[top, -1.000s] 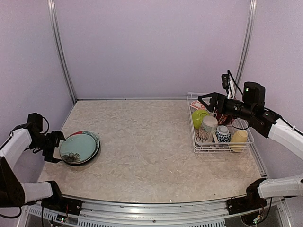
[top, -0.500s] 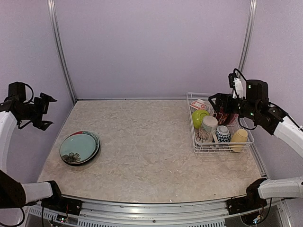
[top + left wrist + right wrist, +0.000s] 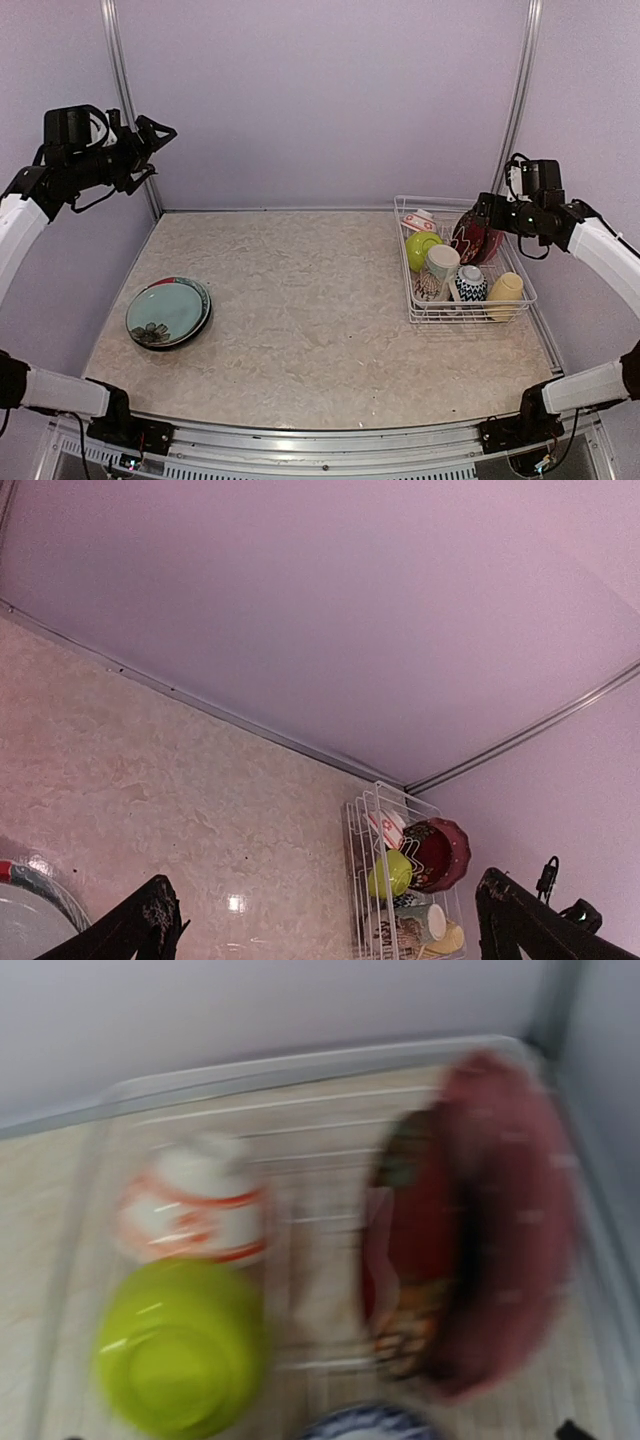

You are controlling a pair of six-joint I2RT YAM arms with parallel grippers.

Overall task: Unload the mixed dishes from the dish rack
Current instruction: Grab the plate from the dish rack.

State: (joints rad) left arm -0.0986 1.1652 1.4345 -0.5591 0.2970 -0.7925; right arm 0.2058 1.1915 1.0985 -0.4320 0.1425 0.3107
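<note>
The white wire dish rack (image 3: 428, 312) stands at the table's right. It holds a red plate (image 3: 473, 240) on edge, a lime-green bowl (image 3: 421, 249), a red-and-white bowl (image 3: 417, 220), a beige patterned mug (image 3: 438, 269), a blue patterned bowl (image 3: 470, 285) and a pale-yellow mug (image 3: 506, 292). My right gripper (image 3: 487, 213) hovers open just above the red plate (image 3: 480, 1230), beside the lime bowl (image 3: 180, 1355); that view is blurred. My left gripper (image 3: 160, 148) is open, high at the back left, looking across at the rack (image 3: 356, 880). A teal plate (image 3: 165, 312) lies stacked on the table's left.
Purple walls close the table at the back and both sides, with metal posts (image 3: 130, 110) in the corners. The rack sits close to the right wall and back corner. The plate stack (image 3: 20, 930) lies near the left edge.
My left arm lifted away from the plate stack and swung high toward the back left. My right gripper drew back to the right across the rack, ending over the red plate.
</note>
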